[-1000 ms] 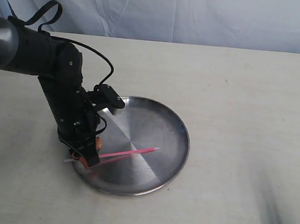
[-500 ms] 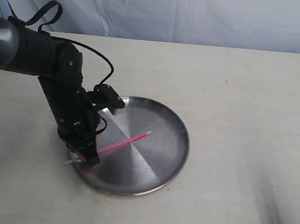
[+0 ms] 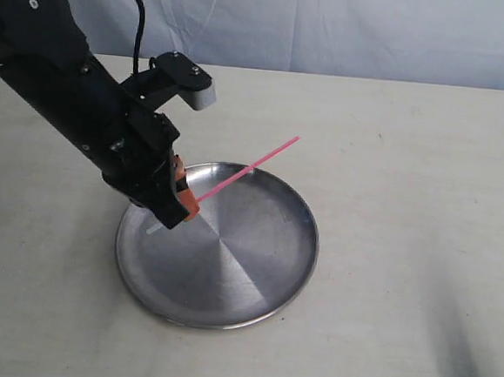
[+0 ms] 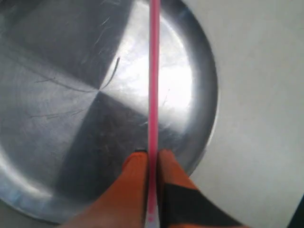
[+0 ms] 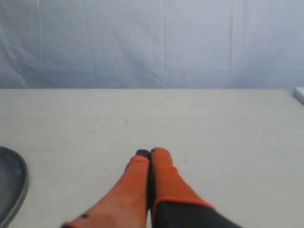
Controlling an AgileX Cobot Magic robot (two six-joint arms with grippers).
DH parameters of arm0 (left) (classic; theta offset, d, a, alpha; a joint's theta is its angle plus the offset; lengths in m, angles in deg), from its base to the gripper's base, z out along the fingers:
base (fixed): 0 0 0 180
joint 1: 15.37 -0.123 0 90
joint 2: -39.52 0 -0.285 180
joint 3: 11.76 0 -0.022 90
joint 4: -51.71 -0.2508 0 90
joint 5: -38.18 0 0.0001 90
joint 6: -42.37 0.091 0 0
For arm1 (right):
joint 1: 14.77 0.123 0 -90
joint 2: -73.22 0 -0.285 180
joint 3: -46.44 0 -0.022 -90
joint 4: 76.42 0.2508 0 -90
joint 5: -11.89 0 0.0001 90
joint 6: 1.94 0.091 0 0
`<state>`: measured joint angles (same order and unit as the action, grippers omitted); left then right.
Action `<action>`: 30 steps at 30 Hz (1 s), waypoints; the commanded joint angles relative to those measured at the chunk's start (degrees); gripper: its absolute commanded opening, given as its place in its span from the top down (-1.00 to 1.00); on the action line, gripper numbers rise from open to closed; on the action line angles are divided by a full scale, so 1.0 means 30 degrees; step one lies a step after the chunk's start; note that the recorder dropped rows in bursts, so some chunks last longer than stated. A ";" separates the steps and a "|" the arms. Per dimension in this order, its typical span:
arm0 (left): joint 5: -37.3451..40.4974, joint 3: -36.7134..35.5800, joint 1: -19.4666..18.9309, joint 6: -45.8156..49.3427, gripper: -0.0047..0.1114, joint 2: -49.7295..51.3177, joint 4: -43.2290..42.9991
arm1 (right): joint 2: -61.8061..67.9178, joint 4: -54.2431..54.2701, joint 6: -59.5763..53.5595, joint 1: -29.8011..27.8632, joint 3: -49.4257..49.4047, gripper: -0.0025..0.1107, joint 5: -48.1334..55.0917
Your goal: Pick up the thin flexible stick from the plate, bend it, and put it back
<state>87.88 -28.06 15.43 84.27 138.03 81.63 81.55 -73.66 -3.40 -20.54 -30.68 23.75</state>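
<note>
pale worktop, plate toward its near edge; left gripper pinches the stick by one end, leaving length free for bending (right gripper closed, empty).

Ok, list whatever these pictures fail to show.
Stick: in the exterior view the left gripper covers its gripped stretch; in the left wrist view its far end runs off the edge.
Plate: cut by edges in both wrist views.
Right gripper: outside the exterior view, seen only by its own camera.
</note>
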 commanded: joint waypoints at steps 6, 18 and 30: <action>0.0560 0.0068 0.0059 0.1471 0.92 -0.0565 0.1919 | -0.0101 -0.0313 0.1138 0.0061 -0.0031 0.96 -1.1069; 0.0482 0.0068 0.0059 0.1980 0.92 -0.0565 0.3013 | -0.0065 -0.2598 2.8276 0.0061 -0.0031 0.96 -1.2187; 0.0360 0.0068 0.0059 0.3651 0.92 -0.0565 0.5525 | 0.8224 -2.4970 4.0337 0.0061 0.6700 0.92 -1.2888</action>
<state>89.42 -28.06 15.43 94.69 136.90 97.02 98.89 -133.80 111.04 -20.54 -14.66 -10.75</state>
